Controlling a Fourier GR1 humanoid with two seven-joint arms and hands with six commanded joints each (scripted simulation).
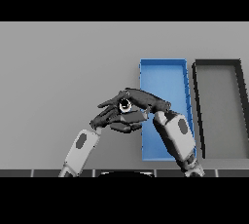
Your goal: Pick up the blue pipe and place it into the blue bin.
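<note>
The pipe (125, 105) shows end-on as a pale ring with a dark bore, just left of the blue bin (164, 74). My right hand (145, 101) reaches in from the lower right across the bin's left wall, its fingers curled over the pipe. My left hand (106, 118) comes in from the lower left and lies right below and beside the pipe, fingers stretched out toward the bin. The two hands overlap, so the rest of the pipe's body is hidden.
A dark grey bin (221, 72) stands right of the blue bin, both long and open-topped. My right forearm (176, 138) covers the right part of the blue bin's lower half. Bare grey table (63, 67) spreads to the left and back.
</note>
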